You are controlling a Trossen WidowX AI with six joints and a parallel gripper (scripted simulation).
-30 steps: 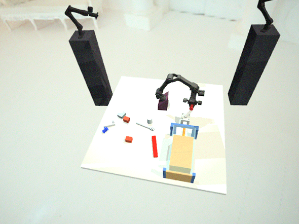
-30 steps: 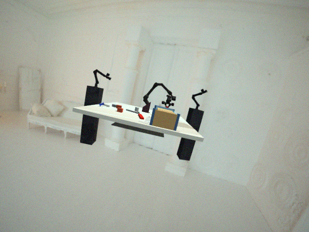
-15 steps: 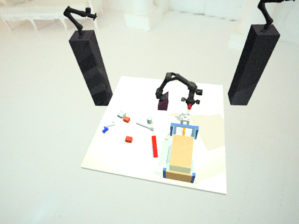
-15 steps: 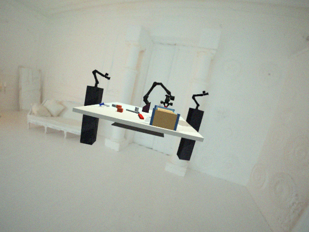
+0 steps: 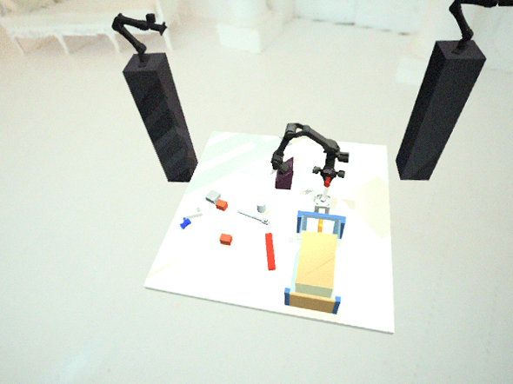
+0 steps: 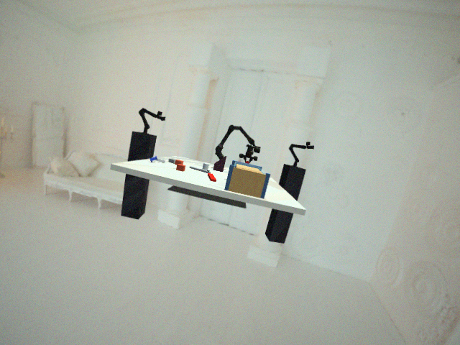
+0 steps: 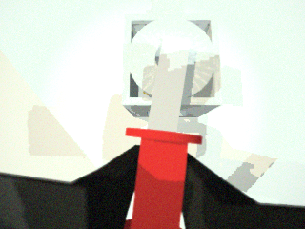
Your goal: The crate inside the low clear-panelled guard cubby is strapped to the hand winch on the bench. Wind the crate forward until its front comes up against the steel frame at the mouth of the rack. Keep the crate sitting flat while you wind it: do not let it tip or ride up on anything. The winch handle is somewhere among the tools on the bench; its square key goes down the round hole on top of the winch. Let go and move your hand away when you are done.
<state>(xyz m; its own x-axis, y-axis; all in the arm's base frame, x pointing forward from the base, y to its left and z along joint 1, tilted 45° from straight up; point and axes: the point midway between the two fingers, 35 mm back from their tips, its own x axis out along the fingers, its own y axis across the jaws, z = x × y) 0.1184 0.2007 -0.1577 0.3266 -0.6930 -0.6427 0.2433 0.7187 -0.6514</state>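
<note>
Red grip (image 5: 327,181) (image 7: 161,181) between gripper (image 5: 328,180) (image 6: 247,161) (image 7: 159,154) fingers; winch (image 5: 322,203) (image 7: 128,62) apparently beneath.

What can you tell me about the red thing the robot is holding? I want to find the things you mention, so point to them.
The red grip (image 5: 327,181) (image 7: 162,178) is a smooth, plastic-looking bar with a wider flat collar at its end. The robot's hand (image 5: 328,180) (image 7: 159,154) is closed on it from both sides. A pale arm (image 5: 324,193) (image 7: 167,95) runs from the collar to the winch (image 5: 321,206) (image 7: 128,62), near the blue frame (image 5: 320,215). Its far end is hidden.
</note>
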